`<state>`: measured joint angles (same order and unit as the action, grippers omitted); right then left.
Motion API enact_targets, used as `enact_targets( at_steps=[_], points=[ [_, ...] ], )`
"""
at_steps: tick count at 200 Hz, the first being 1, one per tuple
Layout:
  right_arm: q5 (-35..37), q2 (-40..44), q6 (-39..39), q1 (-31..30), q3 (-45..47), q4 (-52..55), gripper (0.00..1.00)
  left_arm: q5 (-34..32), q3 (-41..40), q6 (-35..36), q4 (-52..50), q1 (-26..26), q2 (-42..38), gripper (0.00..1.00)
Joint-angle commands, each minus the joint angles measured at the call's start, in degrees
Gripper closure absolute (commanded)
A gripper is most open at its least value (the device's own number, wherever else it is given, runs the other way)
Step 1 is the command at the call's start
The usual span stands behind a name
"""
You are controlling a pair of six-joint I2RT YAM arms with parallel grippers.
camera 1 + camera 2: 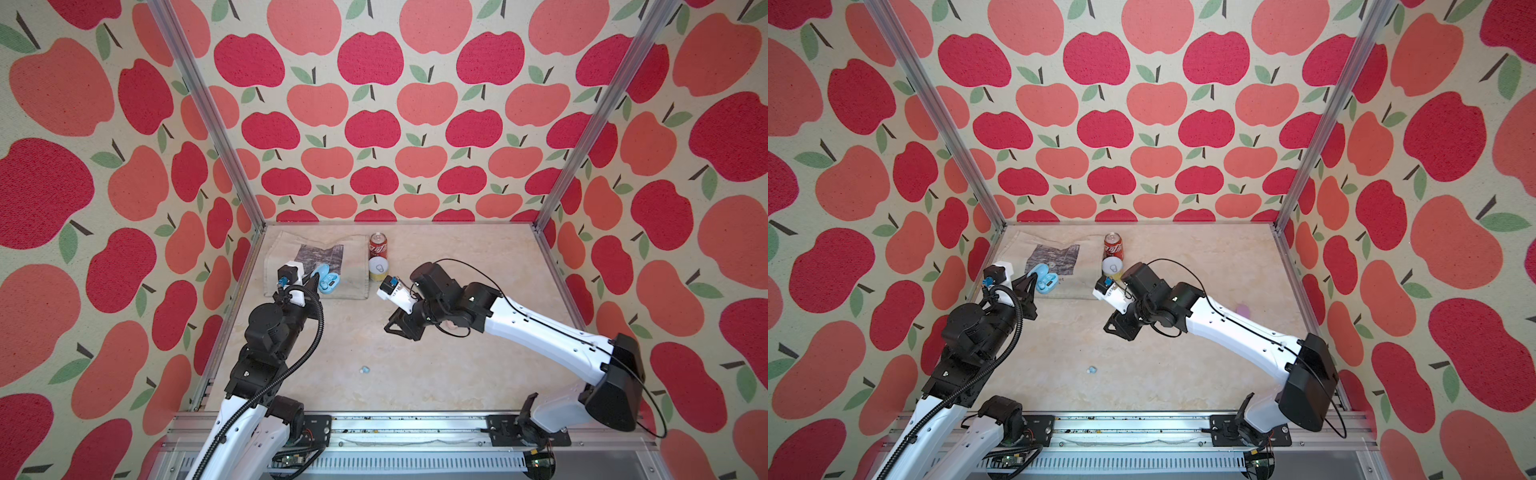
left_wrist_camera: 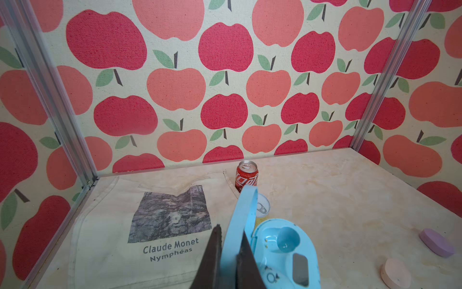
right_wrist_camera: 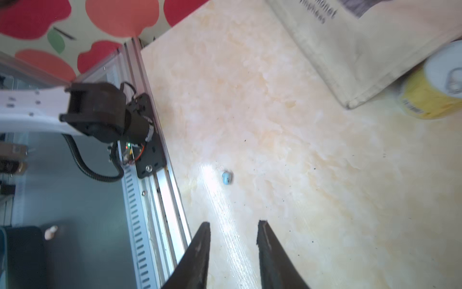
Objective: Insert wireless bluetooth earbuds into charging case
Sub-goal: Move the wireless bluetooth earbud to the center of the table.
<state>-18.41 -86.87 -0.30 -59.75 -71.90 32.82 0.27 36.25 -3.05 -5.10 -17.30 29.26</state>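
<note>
Light blue earbud [image 3: 227, 177] lies on tabletop [image 3: 300, 162] beyond the parted jaws.

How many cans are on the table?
2. A red soda can stands near the back wall. A yellow can with a white lid stands just in front of it, beside the cloth bag. Another could be hidden from view.
</note>
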Motion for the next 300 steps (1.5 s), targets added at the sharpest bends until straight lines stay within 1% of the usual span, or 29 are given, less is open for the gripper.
enact_targets(
  at_steps=[1, 13, 25, 50, 70, 77, 112, 136, 160, 203, 229, 250, 267, 300],
  points=[
    [-4.7, -4.5, -14.2, -2.6, 1.8, -0.6, 0.63, -0.9, 1.2, -4.1, -9.0, 0.3, -3.9, 1.00],
    [-4.1, -7.3, -18.6, -4.2, 1.9, -0.7, 0.61, -1.7, 1.0, -4.8, -10.6, 0.3, -5.7, 1.00],
    [-2.9, -10.2, -20.9, -5.5, 0.5, -0.1, 0.61, -2.2, 1.0, -5.2, -11.7, 0.4, -6.8, 1.00],
    [-1.3, -16.6, -22.7, -7.7, -3.0, 1.0, 0.55, -2.7, 1.1, -5.2, -13.2, 0.4, -7.5, 1.00],
    [2.6, -20.9, -25.0, -8.8, -5.7, 2.4, 0.50, -3.1, 0.9, -4.8, -12.9, 0.3, -7.4, 1.00],
    [3.9, -22.4, -25.6, -10.9, -6.6, 2.6, 0.49, -3.1, 0.9, -4.8, -12.6, 0.3, -7.2, 1.00],
    [7.2, -27.4, -25.0, -11.1, -10.0, 2.6, 0.49, -2.8, 0.1, -4.8, -11.1, 0.5, -6.6, 1.00],
    [7.7, -29.4, -24.5, -11.1, -11.0, 2.2, 0.52, -2.9, -0.4, -4.9, -10.7, 0.4, -6.6, 1.00],
    [9.4, -31.3, -24.1, -11.2, -12.6, 2.6, 0.58, -3.3, -0.7, -4.8, -10.6, 0.4, -6.9, 1.00],
    [11.7, -33.2, -23.8, -11.3, -14.2, 2.9, 0.69, -3.7, -0.8, -4.5, -10.8, 0.4, -7.2, 1.00],
    [12.9, -33.7, -24.7, -11.3, -14.2, 3.1, 0.77, -3.9, -0.9, -4.2, -10.6, 0.4, -7.3, 1.00],
    [14.2, -32.7, -27.0, -11.2, -12.8, 3.0, 0.84, -3.9, -1.0, -4.2, -10.3, 0.4, -7.1, 1.00],
    [15.7, -30.2, -29.8, -11.0, -10.2, 2.2, 0.86, -3.6, -0.9, -4.3, -9.9, 0.4, -6.8, 1.00],
    [17.4, -22.8, -38.3, -9.8, -1.7, -0.8, 0.91, -2.4, -1.1, -4.6, -8.4, 0.4, -5.5, 1.00]
  ],
)
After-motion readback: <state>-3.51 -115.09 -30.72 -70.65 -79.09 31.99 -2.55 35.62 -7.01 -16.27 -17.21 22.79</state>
